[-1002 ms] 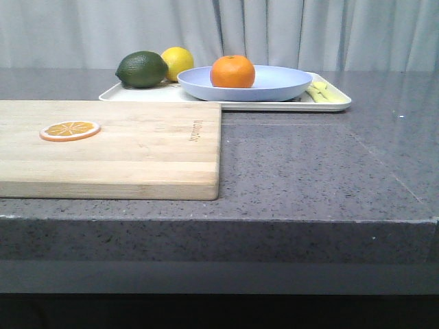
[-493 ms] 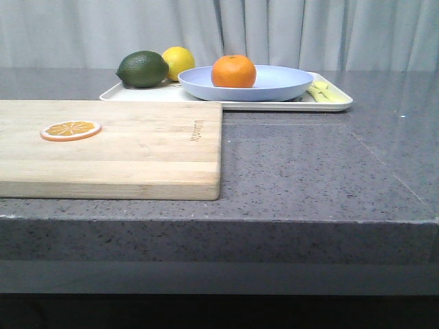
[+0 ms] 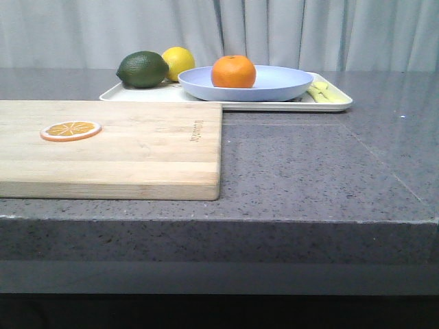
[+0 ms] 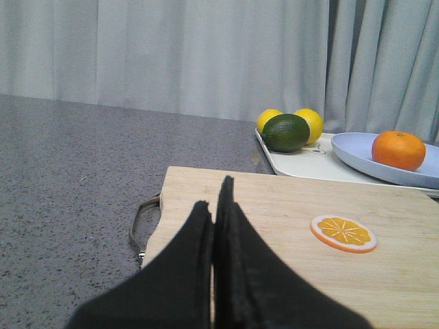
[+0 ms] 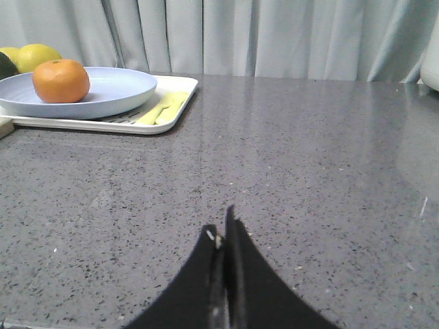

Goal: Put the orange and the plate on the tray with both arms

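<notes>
Orange (image 3: 232, 71) in plate (image 3: 288, 83) on tray (image 3: 336, 104) at 12 o'clock; left gripper (image 4: 215, 205), right gripper (image 5: 223, 236) clenched empty—hold clear, nothing left to nudge.

— What do the robot's own parts look like?
— Only its fingers show. The left gripper (image 4: 216, 205) is black all over. It has two wide, flat fingers (image 4: 188, 267) that get thin at the top, like a pointy hill.
— And the other one?
— The right gripper (image 5: 223, 236) is black too, and shaped the same, wide low down and pointy up high. A tiny pale speck sits near one tip.
— Any wires, screws or writing?
— None that I can see. The black looks dull and smooth.
</notes>
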Robot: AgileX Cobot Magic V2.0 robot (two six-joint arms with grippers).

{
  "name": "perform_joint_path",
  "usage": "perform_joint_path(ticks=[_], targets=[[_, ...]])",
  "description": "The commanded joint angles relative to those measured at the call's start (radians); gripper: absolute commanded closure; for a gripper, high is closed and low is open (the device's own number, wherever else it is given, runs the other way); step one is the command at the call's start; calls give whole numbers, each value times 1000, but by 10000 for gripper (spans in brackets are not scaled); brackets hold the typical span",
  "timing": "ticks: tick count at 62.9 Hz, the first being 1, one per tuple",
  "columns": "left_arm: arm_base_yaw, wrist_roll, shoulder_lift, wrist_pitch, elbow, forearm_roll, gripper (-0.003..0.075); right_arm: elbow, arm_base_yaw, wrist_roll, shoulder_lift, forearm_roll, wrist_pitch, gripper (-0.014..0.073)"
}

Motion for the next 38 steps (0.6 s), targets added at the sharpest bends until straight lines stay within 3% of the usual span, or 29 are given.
perform_joint_path(ticks=[1,38], targets=[[2,-8,-20,-82,27,-7,740,-25,-7,-11,-21,6,-81,662],[2,-8,-20,-82,27,-7,740,-25,-25,-10,-21,14,-98,662]])
